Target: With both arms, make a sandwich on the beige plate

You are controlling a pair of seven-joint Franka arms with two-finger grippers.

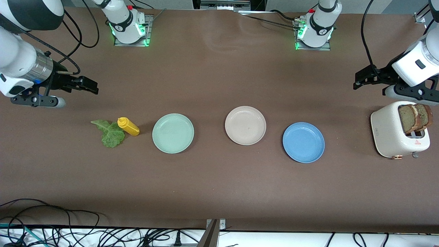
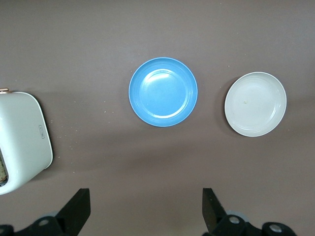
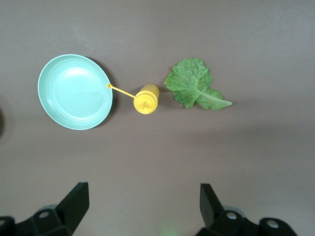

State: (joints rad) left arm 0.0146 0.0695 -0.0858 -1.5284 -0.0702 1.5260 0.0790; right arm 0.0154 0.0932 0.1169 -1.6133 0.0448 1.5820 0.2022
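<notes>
1. Both tools hang spread and empty: the left tool (image 1: 356,83) over bare worktop (image 1: 219,185) near the toaster (image 1: 398,132), the right tool (image 1: 92,86) over worktop at the right arm's end.
2. Beige plate (image 1: 245,125) lies bare between the mint plate (image 1: 173,133) and the blue plate (image 1: 303,142).
3. Bread slices (image 1: 415,117) stand in the toaster; likely stiff and crumbly, best pinched at the top edge.
4. Lettuce leaf (image 1: 109,133), close beside the mustard bottle (image 1: 128,126), looks limp and light; its stem seems the firmest hold.
5. Only the right wrist view shows the bottle's thin nozzle (image 3: 120,91) reaching the mint plate's rim; the left wrist view hardly shows the bread.
</notes>
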